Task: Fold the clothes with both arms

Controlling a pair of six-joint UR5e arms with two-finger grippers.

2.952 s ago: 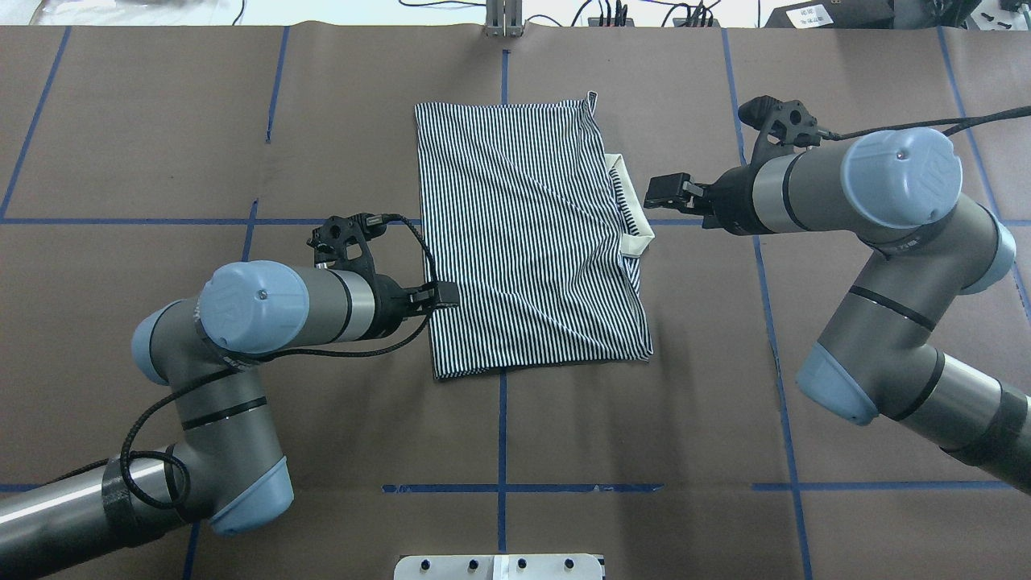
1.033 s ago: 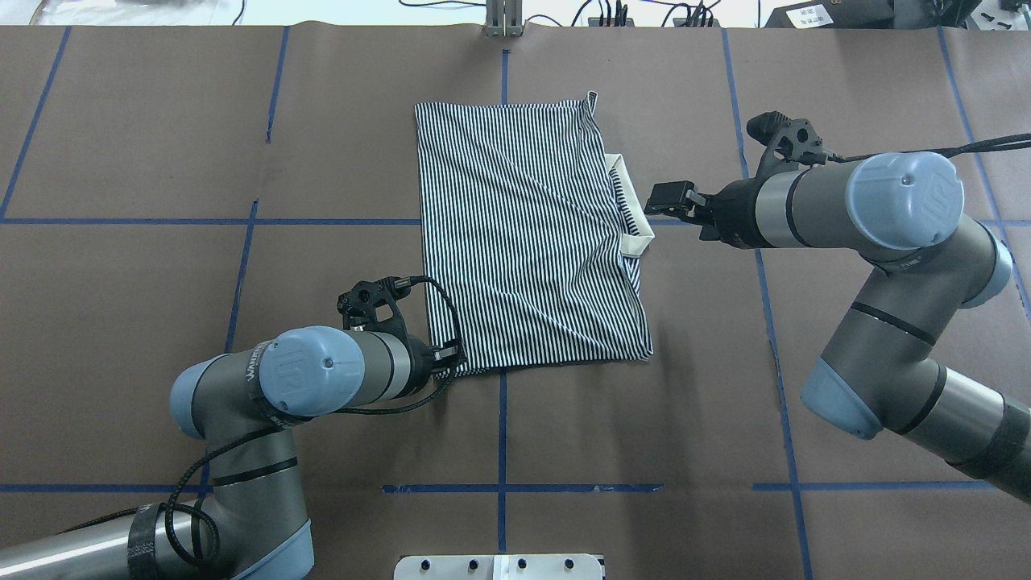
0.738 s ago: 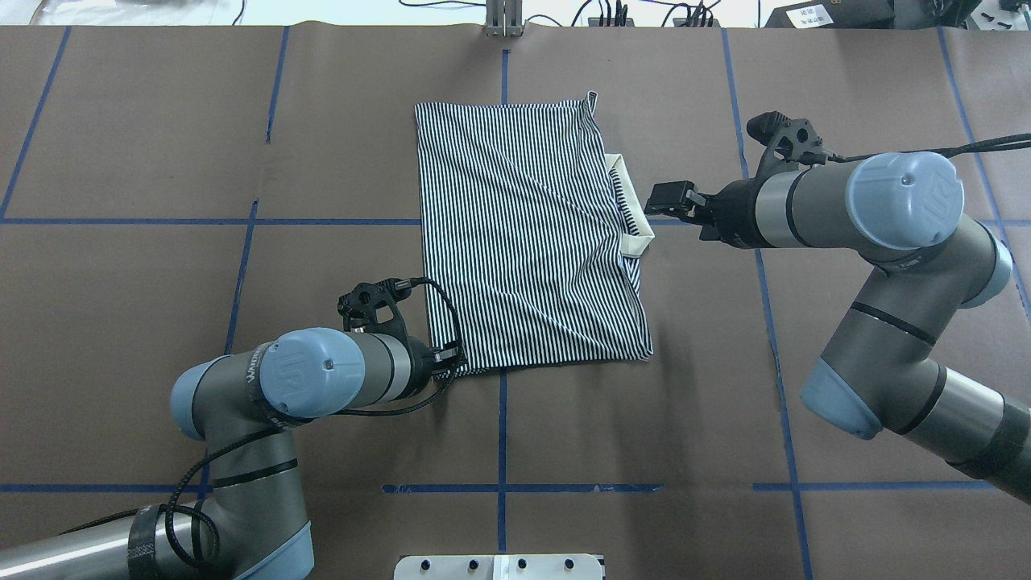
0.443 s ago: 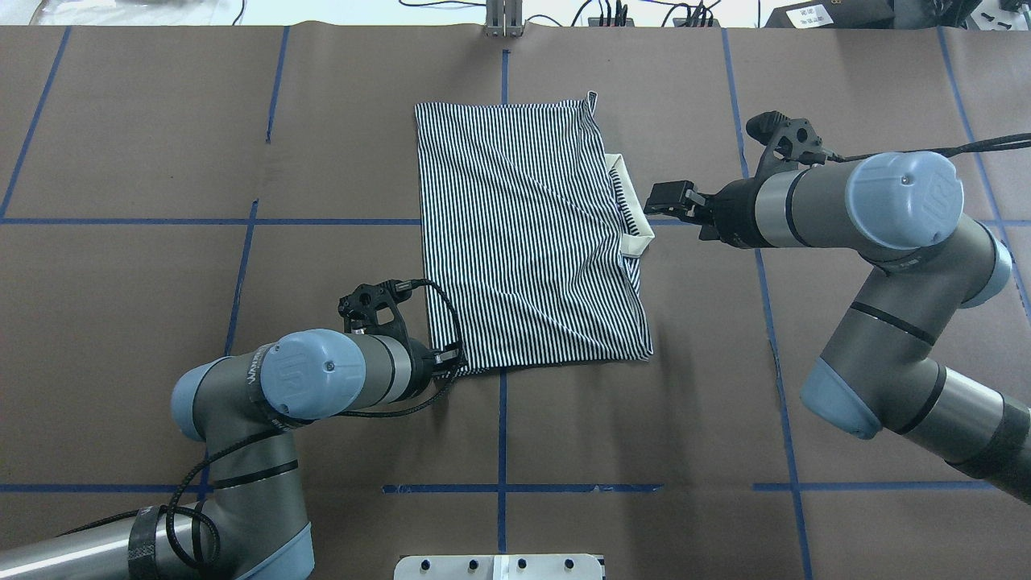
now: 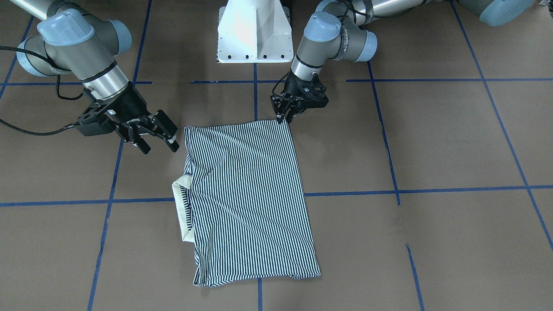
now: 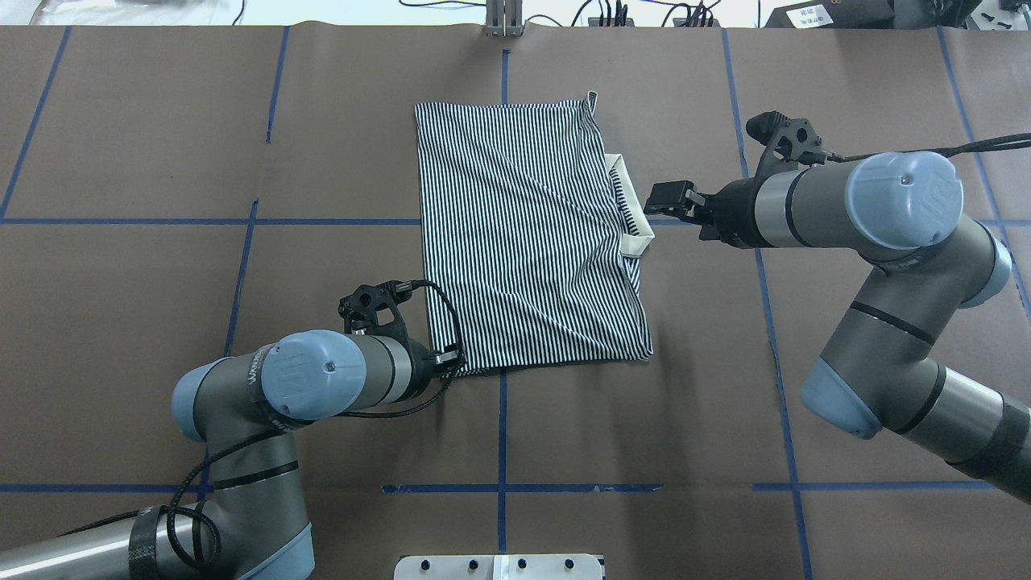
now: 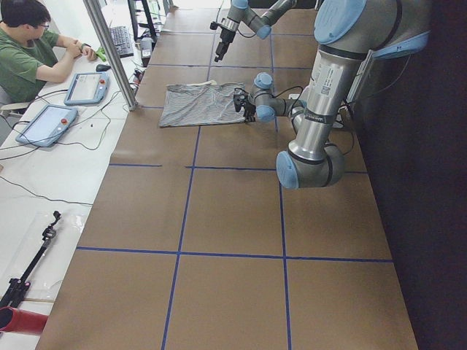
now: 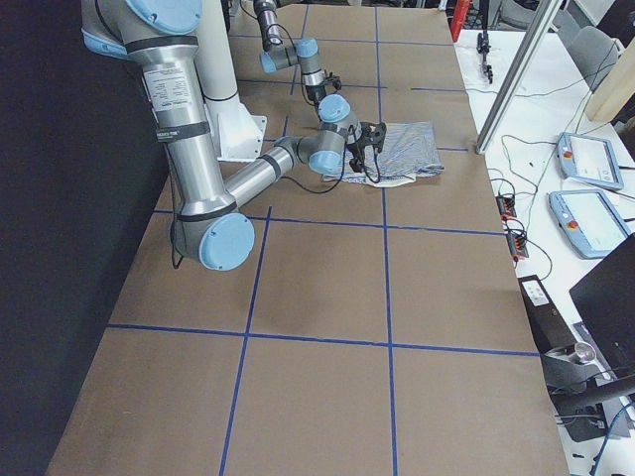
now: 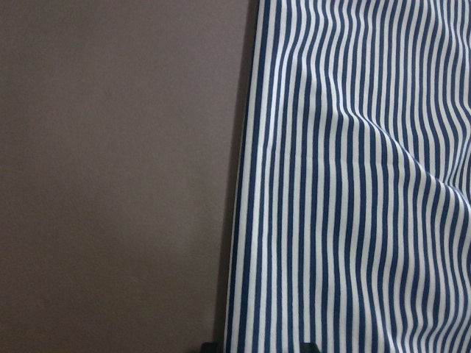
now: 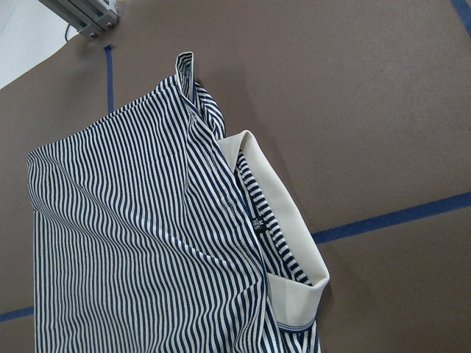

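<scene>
The striped polo shirt [image 6: 523,242] lies folded into a rectangle at the table's middle, with its cream collar [image 6: 635,234] sticking out on its right side. It also shows in the front view [image 5: 246,194]. My left gripper [image 6: 451,356] is low at the shirt's near left corner [image 5: 284,117]. In the left wrist view the shirt's edge [image 9: 243,220] runs between two fingertips that stand a little apart. My right gripper [image 6: 654,197] is open and empty, just right of the collar [image 10: 287,213], above the table [image 5: 157,140].
The white pedestal base [image 5: 252,30] stands at the table's near edge between the arms. A metal post [image 6: 503,20] stands at the far edge. An operator [image 7: 29,51] sits beyond the table with control pendants [image 7: 44,124]. Blue tape lines cross the brown table cover.
Over three seconds my left gripper moved from the shirt's left edge down to its near left corner. The right gripper shifted slightly. In the last second nothing visibly moved.
</scene>
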